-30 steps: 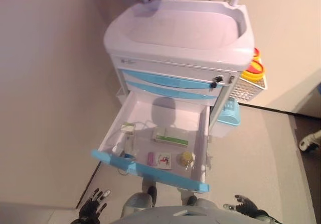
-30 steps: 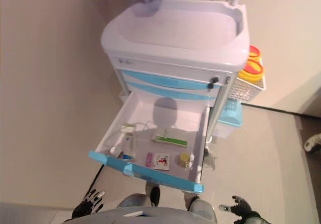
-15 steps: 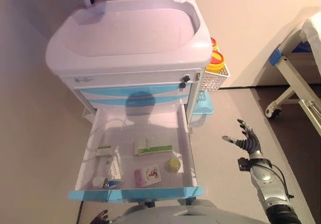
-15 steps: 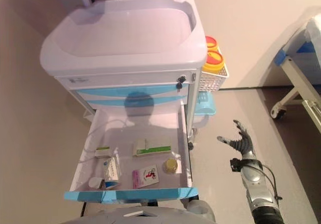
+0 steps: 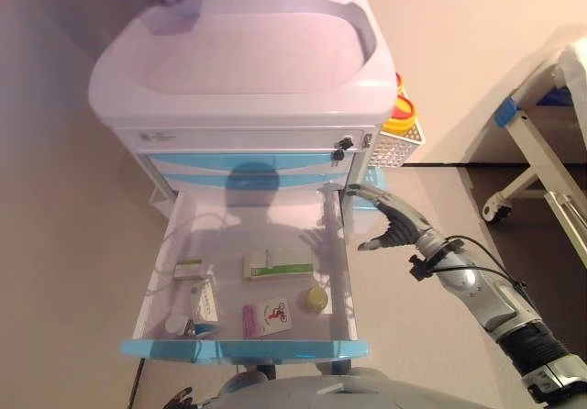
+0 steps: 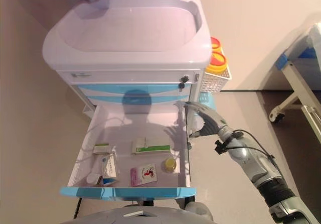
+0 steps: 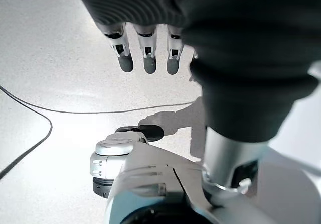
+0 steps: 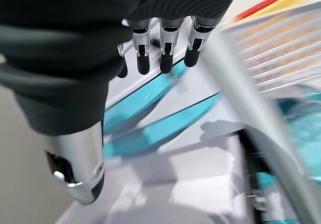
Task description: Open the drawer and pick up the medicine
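Beige floor surrounds the cart [image 5: 248, 70]; its drawer [image 5: 335, 244] is out, and the empty, loosely spread right hand [image 5: 390, 221] at the rim must next dip to the medicine [image 5: 278, 264]

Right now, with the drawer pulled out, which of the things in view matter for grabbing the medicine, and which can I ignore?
For the job:
- open drawer
- green-and-white box
- pink-edged packet
- small yellow pot
- small boxes at the drawer's left
- right hand, open, beside the drawer's right wall

Lying about:
- cart top
- side basket with yellow containers
- bed frame
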Tool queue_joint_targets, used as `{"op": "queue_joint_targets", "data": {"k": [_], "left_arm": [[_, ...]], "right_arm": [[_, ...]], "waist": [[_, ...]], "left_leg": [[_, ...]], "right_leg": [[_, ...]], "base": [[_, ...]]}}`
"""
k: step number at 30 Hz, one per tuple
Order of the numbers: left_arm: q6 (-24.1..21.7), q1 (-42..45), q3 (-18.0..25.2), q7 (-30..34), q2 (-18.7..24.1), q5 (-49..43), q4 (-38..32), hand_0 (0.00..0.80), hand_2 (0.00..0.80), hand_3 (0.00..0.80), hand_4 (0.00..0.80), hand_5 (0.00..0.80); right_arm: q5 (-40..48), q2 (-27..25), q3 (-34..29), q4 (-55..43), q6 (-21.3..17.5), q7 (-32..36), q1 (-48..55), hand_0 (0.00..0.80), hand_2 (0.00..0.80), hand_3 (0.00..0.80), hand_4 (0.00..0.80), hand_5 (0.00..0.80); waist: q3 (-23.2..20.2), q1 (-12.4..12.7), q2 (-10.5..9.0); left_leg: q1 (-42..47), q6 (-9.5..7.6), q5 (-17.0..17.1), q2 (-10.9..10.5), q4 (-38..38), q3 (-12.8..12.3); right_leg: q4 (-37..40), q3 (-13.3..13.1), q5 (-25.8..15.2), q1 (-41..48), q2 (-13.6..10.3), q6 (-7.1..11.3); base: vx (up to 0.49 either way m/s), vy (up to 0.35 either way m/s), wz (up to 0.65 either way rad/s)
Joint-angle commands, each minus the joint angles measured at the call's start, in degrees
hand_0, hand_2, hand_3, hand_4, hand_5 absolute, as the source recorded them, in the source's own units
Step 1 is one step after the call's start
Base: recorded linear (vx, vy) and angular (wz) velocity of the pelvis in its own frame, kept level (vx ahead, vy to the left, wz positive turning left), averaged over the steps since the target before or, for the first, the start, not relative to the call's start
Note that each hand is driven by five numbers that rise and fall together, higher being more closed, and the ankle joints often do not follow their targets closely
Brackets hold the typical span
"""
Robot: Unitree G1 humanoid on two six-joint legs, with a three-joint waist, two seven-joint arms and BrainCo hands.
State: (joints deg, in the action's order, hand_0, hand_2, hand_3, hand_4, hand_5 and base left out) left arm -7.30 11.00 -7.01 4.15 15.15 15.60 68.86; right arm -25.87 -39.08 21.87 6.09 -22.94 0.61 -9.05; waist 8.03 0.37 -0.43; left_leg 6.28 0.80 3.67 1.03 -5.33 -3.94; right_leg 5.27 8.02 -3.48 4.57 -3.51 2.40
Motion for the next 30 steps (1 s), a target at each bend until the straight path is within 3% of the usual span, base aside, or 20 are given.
{"op": "queue_joint_targets", "data": {"k": [1,7,10,19,30], "left_arm": [[0.97,-3.38,-3.67,0.07,-0.99,-2.01,2.03,0.0,0.0,0.0,0.0,0.0],[2.04,-4.59,-3.7,0.36,0.44,-2.39,1.71,0.0,0.0,0.0,0.0,0.0],[2.67,-4.7,-3.66,0.3,0.72,-3.63,1.64,0.0,0.0,0.0,0.0,0.0],[5.06,-7.5,-5.05,0.64,1.82,-6.01,1.35,0.0,0.0,0.0,0.0,0.0],[5.79,-8.32,-5.93,1.49,3.01,-7.01,1.09,0.0,0.0,0.0,0.0,0.0]], "right_arm": [[-4.57,0.3,4.46,-3.22,-3.1,-0.71,-8.53,0.0,0.0,0.0,0.0,0.0],[-7.75,-0.43,13.77,-1.63,-2.41,5.01,-15.06,0.0,0.0,0.0,0.0,0.0],[-11.26,0.39,17.46,1.1,-2.5,4.14,-16.51,0.0,0.0,0.0,0.0,0.0],[-28.77,2.68,27.07,13.91,-2.29,-6.89,-20.98,0.0,0.0,0.0,0.0,0.0],[-41.24,2.69,30.07,26.28,-2.43,-19.82,-22.44,0.0,0.0,0.0,0.0,0.0]], "waist": [[-0.54,3.66,-2.05],[-1.02,6.56,-2.49],[-1.17,7.89,-2.68],[-1.41,11.24,-2.89],[-1.64,13.59,-2.75]], "left_leg": [[-1.19,-1.4,-2.91,-2.19,0.33,0.22],[-1.71,-1.06,-2.66,-2.26,0.33,2.5],[-2.02,-0.8,-2.44,-2.23,0.33,3.27],[-3.33,-0.15,-1.78,-2.15,0.33,5.59],[-4.6,0.39,-0.69,-1.92,0.33,7.74]], "right_leg": [[-2.93,3.26,1.09,0.66,-1.77,1.91],[-2.47,5.65,1.52,1.48,-1.83,1.71],[-2.0,7.03,1.51,1.97,-1.91,1.67],[-1.2,10.86,1.35,2.54,-2.02,1.82],[-1.54,13.62,2.04,2.68,-1.66,1.57]], "base": [[0.001,-0.052,0.18],[0.003,-0.045,0.21],[0.008,-0.041,0.27],[0.011,-0.042,0.19],[0.021,-0.041,0.13]]}}
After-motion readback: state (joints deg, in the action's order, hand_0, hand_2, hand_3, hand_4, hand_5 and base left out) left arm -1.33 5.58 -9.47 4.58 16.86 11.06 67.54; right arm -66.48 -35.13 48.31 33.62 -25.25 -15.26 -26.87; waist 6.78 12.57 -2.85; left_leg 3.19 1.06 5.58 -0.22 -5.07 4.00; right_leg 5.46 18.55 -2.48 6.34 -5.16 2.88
